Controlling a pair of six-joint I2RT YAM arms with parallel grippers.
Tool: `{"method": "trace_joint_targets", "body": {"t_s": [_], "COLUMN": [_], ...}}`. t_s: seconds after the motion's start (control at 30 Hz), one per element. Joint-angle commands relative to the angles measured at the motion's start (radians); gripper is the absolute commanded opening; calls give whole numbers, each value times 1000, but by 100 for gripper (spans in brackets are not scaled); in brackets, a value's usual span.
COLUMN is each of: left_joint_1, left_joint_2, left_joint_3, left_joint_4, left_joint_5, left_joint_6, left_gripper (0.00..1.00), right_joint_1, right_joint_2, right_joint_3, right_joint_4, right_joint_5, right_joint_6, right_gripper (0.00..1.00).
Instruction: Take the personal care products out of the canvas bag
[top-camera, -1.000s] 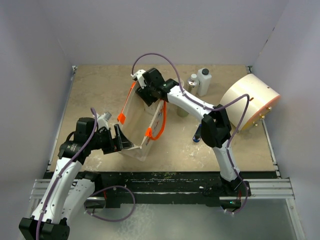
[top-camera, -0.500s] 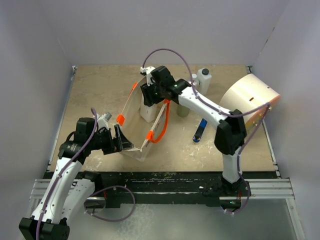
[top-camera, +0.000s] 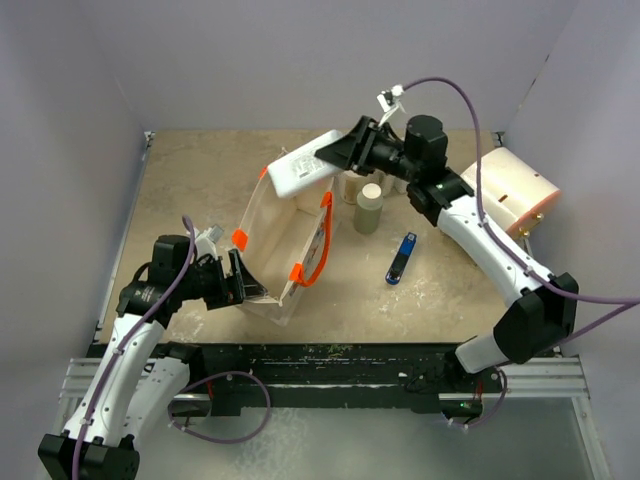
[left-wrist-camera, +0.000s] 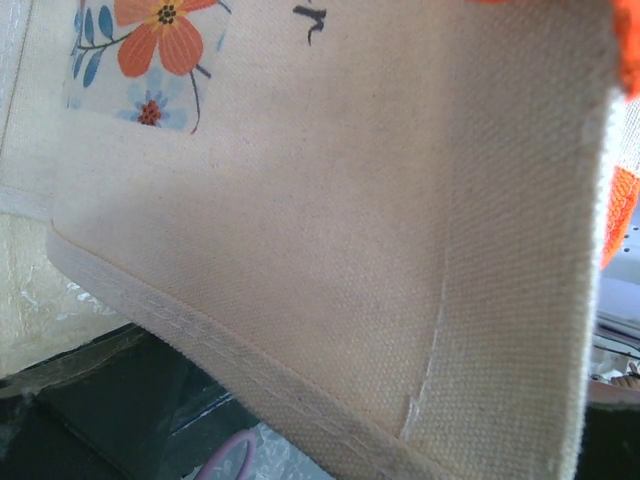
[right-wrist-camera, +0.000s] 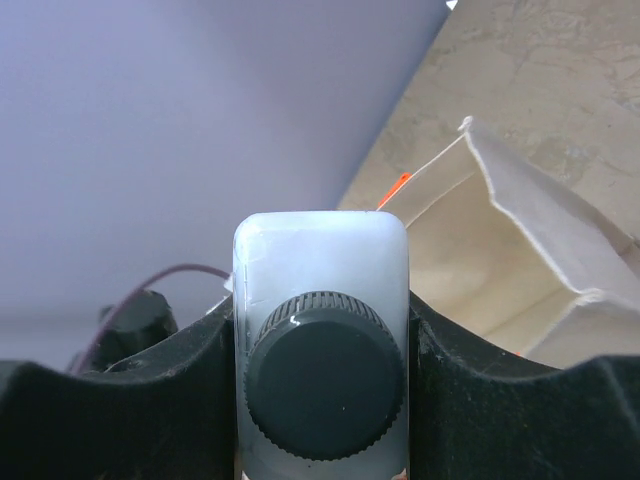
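The canvas bag (top-camera: 283, 243) stands open in the middle of the table, its orange handles at the rim. My right gripper (top-camera: 335, 157) is shut on a white squarish bottle (top-camera: 303, 171) with a dark cap and holds it tilted in the air over the bag's far end. In the right wrist view the bottle (right-wrist-camera: 320, 290) sits cap-first between my fingers (right-wrist-camera: 150, 410), with the bag's open mouth (right-wrist-camera: 500, 270) below. My left gripper (top-camera: 240, 279) clamps the bag's near-left edge. Printed canvas (left-wrist-camera: 330, 220) fills the left wrist view and hides its fingers. A beige-olive bottle (top-camera: 368, 210) stands right of the bag.
A flat blue stick (top-camera: 402, 258) lies right of the beige-olive bottle. A big cream cylinder (top-camera: 510, 190) rests at the right edge, behind my right arm. Another cream-capped bottle (top-camera: 352, 186) shows partly under the right wrist. Grey walls close in the table.
My right gripper has come up out of the bag with the white bottle, and the arm has swung up and to the right. The left arm and bag have stayed put.
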Motion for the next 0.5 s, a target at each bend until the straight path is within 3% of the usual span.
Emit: {"method": "trace_joint_targets", "body": {"t_s": [0.0, 0.3, 0.47], "left_joint_1": [9, 9, 9], "left_joint_2": [-2, 0, 0], "left_joint_3": [3, 3, 4], "left_joint_4": [15, 15, 15], "left_joint_5": [13, 17, 17], "left_joint_6": [25, 27, 27], "left_gripper": [91, 91, 91], "right_joint_1": [-103, -335, -362], "right_joint_2": [-93, -253, -334], "right_joint_3": [-64, -84, 11], "right_joint_4": [370, 154, -165], "right_joint_5": [-148, -98, 187], "right_joint_6": [299, 159, -164], "right_gripper": [0, 0, 0]}}
